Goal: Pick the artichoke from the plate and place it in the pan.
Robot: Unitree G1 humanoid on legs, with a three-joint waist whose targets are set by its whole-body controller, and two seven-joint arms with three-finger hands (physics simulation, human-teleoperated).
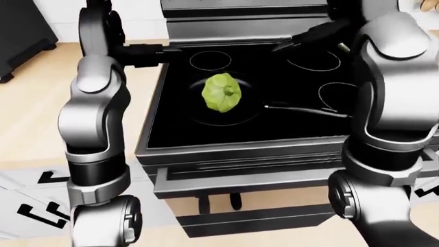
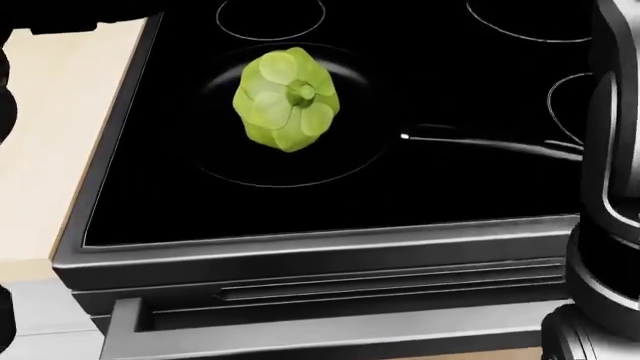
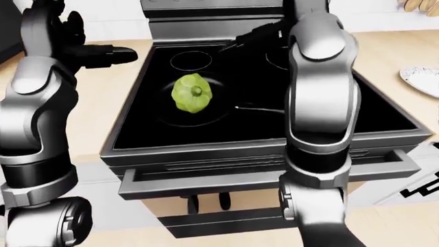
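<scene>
Head view: looking steeply down on the glossy black glass stovetop point(image 2: 330, 202), with the pale green, leafy artichoke point(image 2: 286, 99) lying inside the round black frying pan point(image 2: 225, 161), the pan's thin dark handle point(image 2: 490, 141) running off to the view's right. Catching a grey slab of the right arm at the right edge, and part of the dark left hand at the top left.

Left-eye view: taking in more, showing both silver-grey arms raised on either side of the stove. Showing the dark left hand point(image 1: 147, 53) reaching level toward the view's right, just over the cooktop's left edge; fingers looking drawn together, though too dark to tell for sure. Showing the dark right hand point(image 1: 312, 36) hanging above the far burners, well clear of the artichoke, holding nothing; finger spread not readable.

Right-eye view: revealing alone the white round plate point(image 3: 422, 81) sitting on the pale wooden counter point(image 3: 384, 56) at the view's right edge, well apart from the pan.
</scene>
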